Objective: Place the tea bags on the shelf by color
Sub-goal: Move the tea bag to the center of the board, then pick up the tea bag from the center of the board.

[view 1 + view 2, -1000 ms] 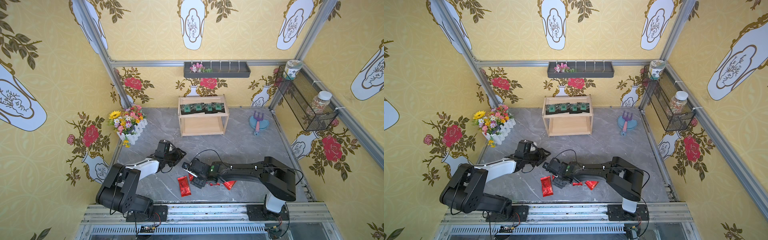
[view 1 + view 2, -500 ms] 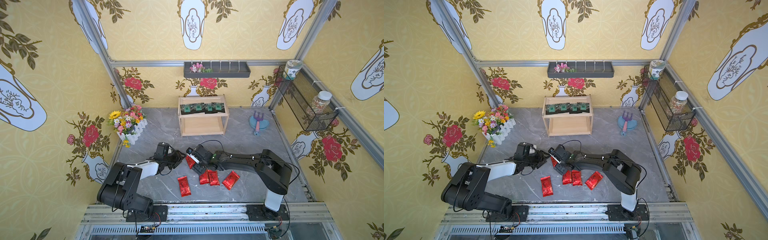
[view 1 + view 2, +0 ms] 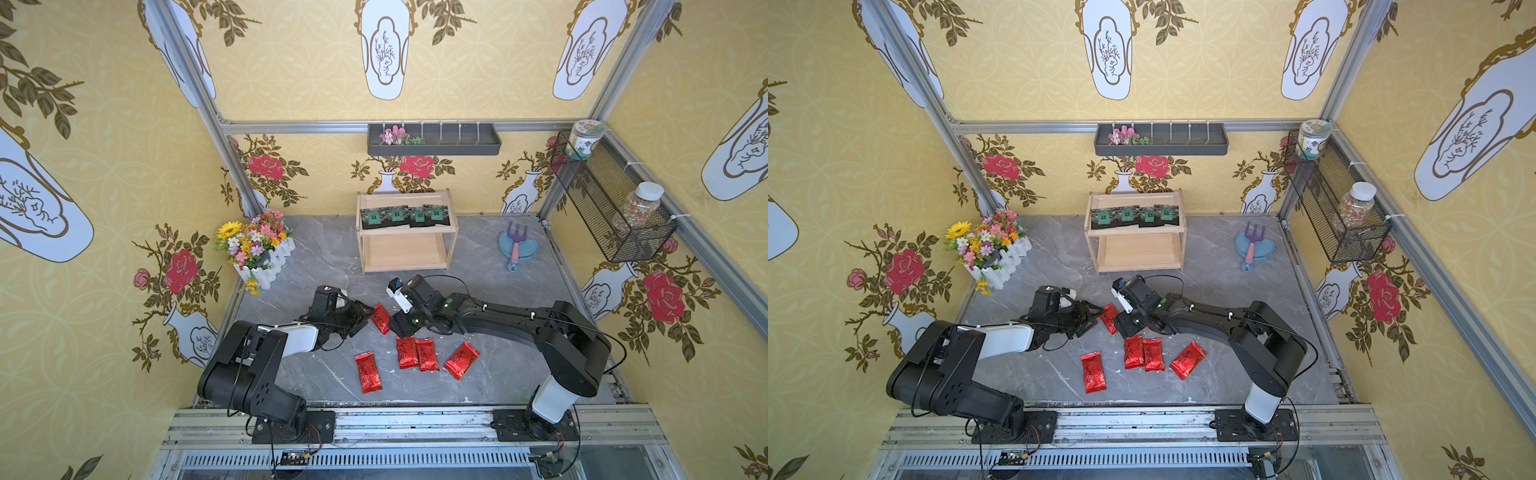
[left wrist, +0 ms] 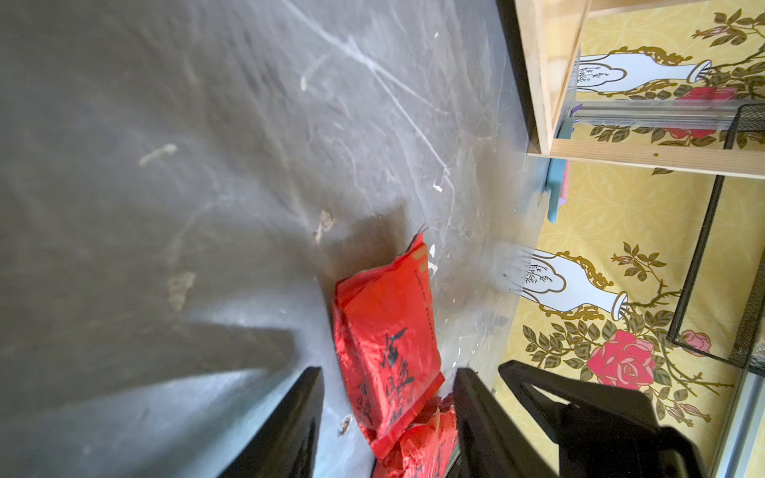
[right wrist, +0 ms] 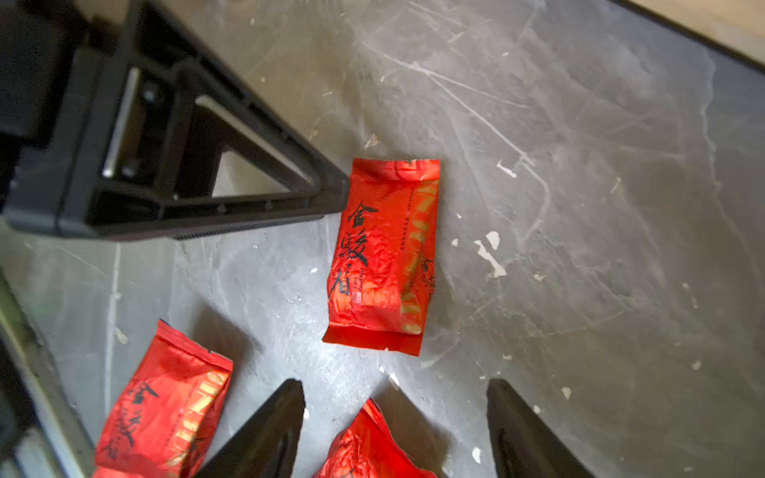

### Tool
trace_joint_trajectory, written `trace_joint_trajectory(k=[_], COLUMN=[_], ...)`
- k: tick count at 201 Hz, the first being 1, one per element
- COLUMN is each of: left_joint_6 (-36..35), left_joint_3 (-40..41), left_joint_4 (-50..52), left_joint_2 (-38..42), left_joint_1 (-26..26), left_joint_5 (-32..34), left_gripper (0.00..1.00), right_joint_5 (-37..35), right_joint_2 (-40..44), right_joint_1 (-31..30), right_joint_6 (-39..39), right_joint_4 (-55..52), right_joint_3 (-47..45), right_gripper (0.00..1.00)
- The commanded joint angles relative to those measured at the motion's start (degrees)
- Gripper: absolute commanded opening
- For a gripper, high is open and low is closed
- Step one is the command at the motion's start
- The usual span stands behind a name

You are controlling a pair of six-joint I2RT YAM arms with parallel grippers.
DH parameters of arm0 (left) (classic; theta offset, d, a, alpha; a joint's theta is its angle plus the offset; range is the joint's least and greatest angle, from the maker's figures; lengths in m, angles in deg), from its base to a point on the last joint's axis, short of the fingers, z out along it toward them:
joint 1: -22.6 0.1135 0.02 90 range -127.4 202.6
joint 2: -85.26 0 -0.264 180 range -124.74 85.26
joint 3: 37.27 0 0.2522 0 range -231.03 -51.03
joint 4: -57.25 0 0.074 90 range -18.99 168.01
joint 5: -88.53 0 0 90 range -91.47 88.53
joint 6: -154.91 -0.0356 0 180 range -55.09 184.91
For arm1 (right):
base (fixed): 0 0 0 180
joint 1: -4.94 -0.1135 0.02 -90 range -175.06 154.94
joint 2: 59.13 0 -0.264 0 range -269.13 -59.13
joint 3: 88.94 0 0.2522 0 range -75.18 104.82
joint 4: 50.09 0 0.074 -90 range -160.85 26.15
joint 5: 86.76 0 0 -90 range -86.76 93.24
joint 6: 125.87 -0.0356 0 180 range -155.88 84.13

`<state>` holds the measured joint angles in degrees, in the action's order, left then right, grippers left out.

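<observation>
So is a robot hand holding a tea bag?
No, neither. Both the left gripper and right gripper stand open; the red tea bag between them lies flat on the table.

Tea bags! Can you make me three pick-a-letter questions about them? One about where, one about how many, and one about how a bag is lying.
1. On the shelf, where are the black tea bags?
A. bottom tier
B. top tier
C. hanging off the side

2. How many red tea bags lie on the table?
A. three
B. five
C. seven

3. The red tea bag nearest the shelf is:
A. standing on end
B. lifted in the air
C. lying flat on the table

Answers:
1 B: both top views show all four lined up in a row on the top tier.
2 B: five red packets can be counted on the grey table.
3 C: the right wrist view shows it lying flat on the table.
</observation>
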<state>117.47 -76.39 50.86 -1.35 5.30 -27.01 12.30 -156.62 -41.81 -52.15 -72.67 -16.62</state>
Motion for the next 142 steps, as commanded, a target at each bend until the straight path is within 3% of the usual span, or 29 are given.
trace_joint_trajectory(k=[1,39,142], left_joint_6=[0.0,0.0,0.3], left_joint_3=[0.0,-0.6,-2.6], left_joint_4=[-1.7,-2.5,-3.8], left_joint_2=[-1.0,-2.1,-4.5], left_joint_1=[0.0,-0.3,-1.3], left_joint_5=[-1.2,-1.6,-1.5], left_gripper=[0.55,0.55,0.54], right_joint_5=[15.6,28.4,37.0], right_joint_2=[-0.1,-3.4,-12.0], right_joint_1=[5.3,11.7,12.6], right_joint_6=[-15.1,-28.1,-37.5], right_joint_4=[9.5,22.1,29.9], right_joint_3=[-3.3,-7.7,-7.2], right_gripper=[0.64,0.52,0.41])
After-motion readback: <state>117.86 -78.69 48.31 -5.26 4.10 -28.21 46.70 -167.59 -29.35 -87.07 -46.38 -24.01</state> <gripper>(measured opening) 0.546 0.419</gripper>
